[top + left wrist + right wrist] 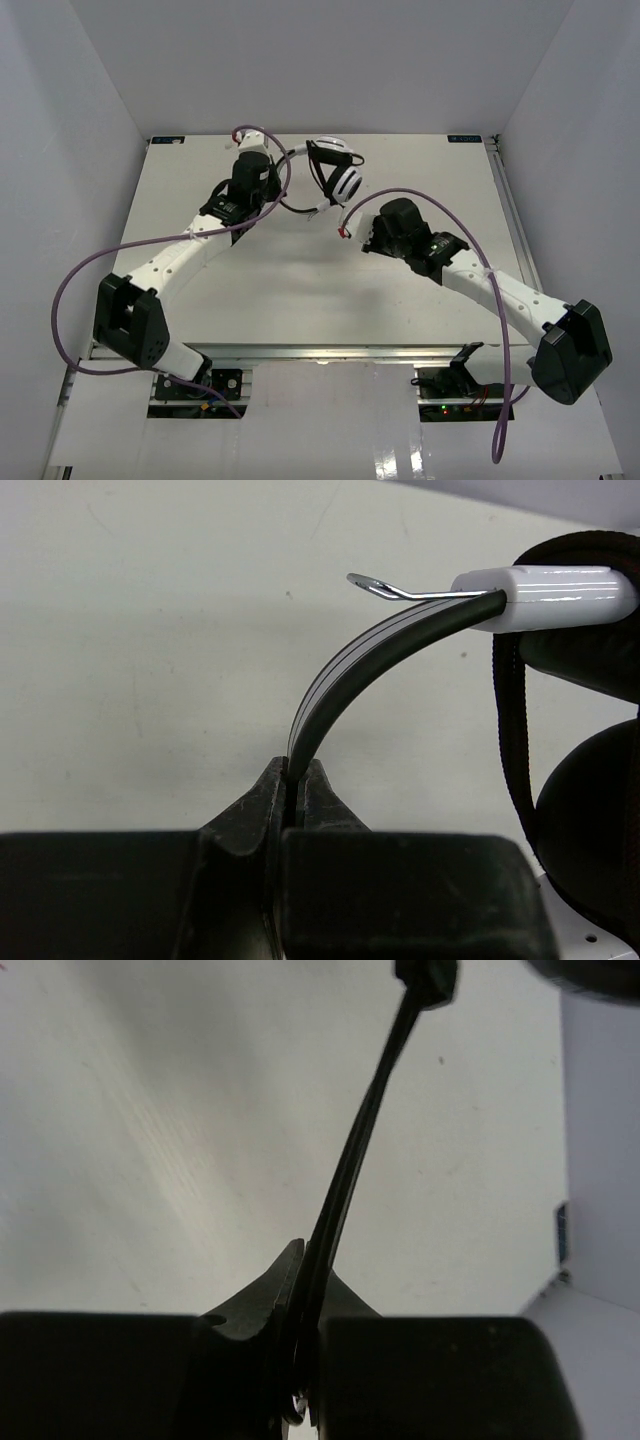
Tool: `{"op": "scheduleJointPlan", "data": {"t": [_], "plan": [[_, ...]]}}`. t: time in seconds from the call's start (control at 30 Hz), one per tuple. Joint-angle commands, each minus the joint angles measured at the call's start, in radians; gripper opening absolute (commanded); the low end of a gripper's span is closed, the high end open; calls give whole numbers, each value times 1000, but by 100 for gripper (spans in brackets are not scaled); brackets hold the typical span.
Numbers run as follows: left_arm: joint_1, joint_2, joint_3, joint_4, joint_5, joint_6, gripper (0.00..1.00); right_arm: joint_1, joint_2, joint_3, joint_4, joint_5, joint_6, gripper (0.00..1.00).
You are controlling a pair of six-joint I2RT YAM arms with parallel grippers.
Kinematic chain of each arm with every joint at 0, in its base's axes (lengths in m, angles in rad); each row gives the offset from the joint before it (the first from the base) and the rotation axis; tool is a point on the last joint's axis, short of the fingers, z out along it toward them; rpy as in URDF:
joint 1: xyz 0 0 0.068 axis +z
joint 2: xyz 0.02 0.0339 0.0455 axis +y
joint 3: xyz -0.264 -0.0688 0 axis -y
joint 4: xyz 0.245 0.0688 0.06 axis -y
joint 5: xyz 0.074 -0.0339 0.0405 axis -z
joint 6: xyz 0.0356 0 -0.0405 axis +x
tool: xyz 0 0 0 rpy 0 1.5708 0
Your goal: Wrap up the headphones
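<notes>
Top external shows you the headphones (343,180) at the table's (300,290) far middle, between your 2 arms. Left wrist: your left claw (296,776) is clamped tight on the headband (345,675). Right wrist: your right claw (308,1260) pinches the cord (360,1140). Winding looks under way; next, carry that cord around the ear cups, keeping it taut.

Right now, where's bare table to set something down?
Bare: the table at near centre, on the near side of the right gripper, and the far-right corner. Crowded: far centre, where the headphones, cord and left gripper meet.
</notes>
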State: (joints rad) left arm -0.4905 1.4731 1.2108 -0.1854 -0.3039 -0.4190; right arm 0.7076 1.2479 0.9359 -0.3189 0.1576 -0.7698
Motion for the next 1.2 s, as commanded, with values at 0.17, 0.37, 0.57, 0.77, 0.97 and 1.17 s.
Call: {"op": "scheduleJointPlan", "data": {"t": [0.17,0.37,0.57,0.77,0.97,1.17], "plan": [[-4,133,-63,13,213,49,0,83,-48,-81,137,412,-378,8],[-59,202,-35,-40,319,105,0,157,-3,-65,155,432,-419,8],[-88,284,44,-140,431,172,0,239,67,-64,179,447,-474,8],[-113,314,70,-191,497,207,0,276,136,-46,210,446,-522,8],[-117,217,23,-198,540,232,0,278,179,-30,219,390,-557,8],[-117,131,-36,-231,540,259,0,279,221,-36,288,338,-659,16]]}}
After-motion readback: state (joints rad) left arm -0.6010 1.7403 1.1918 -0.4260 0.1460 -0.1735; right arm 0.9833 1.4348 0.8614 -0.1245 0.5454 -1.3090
